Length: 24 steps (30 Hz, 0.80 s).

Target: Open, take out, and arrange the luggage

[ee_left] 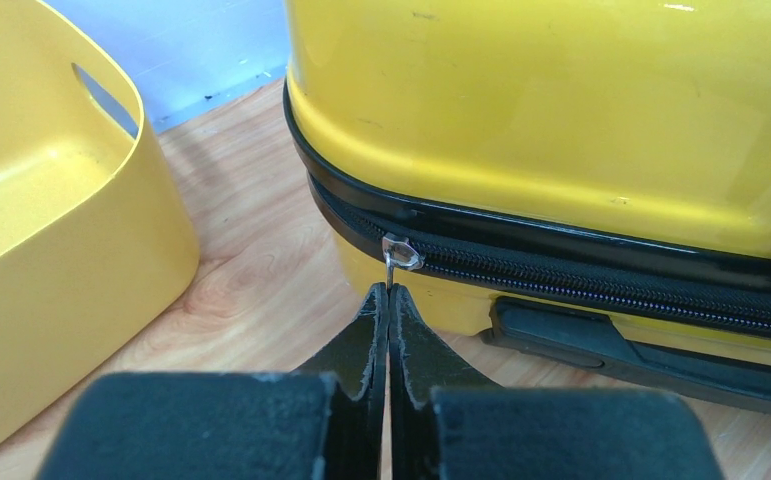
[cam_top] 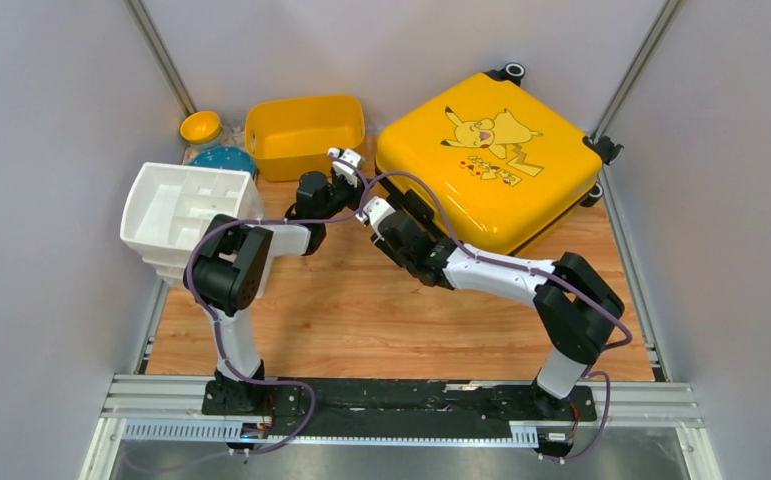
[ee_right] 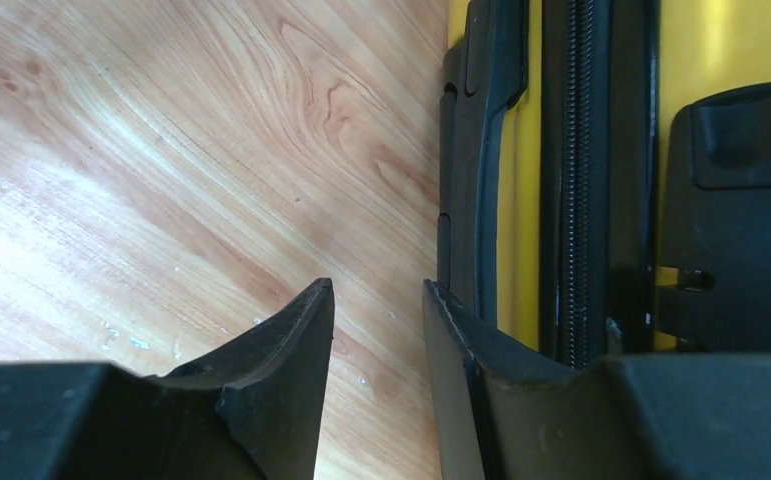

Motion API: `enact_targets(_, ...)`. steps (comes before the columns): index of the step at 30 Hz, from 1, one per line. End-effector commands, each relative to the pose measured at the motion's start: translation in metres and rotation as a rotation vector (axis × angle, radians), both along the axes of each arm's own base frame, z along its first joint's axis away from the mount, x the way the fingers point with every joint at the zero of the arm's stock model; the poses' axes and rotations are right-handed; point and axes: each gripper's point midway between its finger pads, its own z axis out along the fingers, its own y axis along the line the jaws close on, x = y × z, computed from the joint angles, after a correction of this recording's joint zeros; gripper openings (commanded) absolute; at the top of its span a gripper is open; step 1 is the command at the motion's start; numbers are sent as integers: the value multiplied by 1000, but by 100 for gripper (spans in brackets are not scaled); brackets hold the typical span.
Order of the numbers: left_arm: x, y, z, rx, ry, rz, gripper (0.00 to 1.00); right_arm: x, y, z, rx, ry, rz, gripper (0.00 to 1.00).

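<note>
The luggage (cam_top: 551,195) was seen lying flat and zipped shut at the far right of the wooden surface (cam_top: 361,310), print upward, near a yellow tub (cam_top: 306,135). Its zipper pull (ee_left: 402,254) was pinched between the closed left fingers (ee_left: 369,335). The right fingers (ee_right: 286,345) were held slightly parted over bare wood, beside the black side handle (ee_right: 481,150)
</note>
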Motion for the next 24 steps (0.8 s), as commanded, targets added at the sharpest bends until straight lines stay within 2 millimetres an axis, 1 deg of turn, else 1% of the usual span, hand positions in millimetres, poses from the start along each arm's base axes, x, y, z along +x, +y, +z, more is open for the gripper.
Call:
enact_targets(1,9,8,16,-24,-60,38,0,21,1,2,54,-43,-80,44)
enact_targets(2,9,8,16,-24,-60,38,0,21,-6,-8,38,-31,-87,44)
enact_targets(4,10,7,17,-27,-61,35,0,20,-13,-21,11,-18,-93,44)
enact_targets(5,10,7,17,-29,-60,34,0,18,-21,-31,-7,-1,-97,44)
enact_targets(7,11,7,16,-29,-60,32,0,15,-27,-40,-12,24,-101,43)
enact_targets(8,10,6,15,-30,-55,31,0,14,-34,-45,-18,45,-115,43)
enact_targets(9,11,7,14,-28,-53,33,0,10,-34,-50,-9,82,-98,40)
enact_targets(11,11,6,13,-30,-51,31,0,5,-40,-51,-18,107,-96,35)
enact_targets(12,11,6,13,-29,-50,31,0,1,-41,-55,-18,126,-76,25)
enact_targets(14,11,6,12,-29,-50,31,0,-3,-47,-50,-33,124,-67,16)
enact_targets(15,10,6,12,-30,-49,30,0,-7,-52,-54,-47,134,-60,6)
enact_targets(16,10,7,12,-32,-46,32,0,-10,-53,-46,-44,122,-39,3)
enact_targets(18,10,8,12,-36,-42,34,0,-15,-56,-42,-39,118,-27,0)
enact_targets(19,10,8,11,-36,-41,35,0,-21,-62,-40,-40,118,-23,0)
enact_targets(21,8,8,12,-38,-41,31,0,-26,-63,-35,-30,113,-11,0)
enact_targets(22,7,8,11,-37,-38,29,0,-28,-65,-28,-17,99,-3,0)
enact_targets(24,7,8,11,-39,-36,28,0,-31,-61,-19,-10,66,24,0)
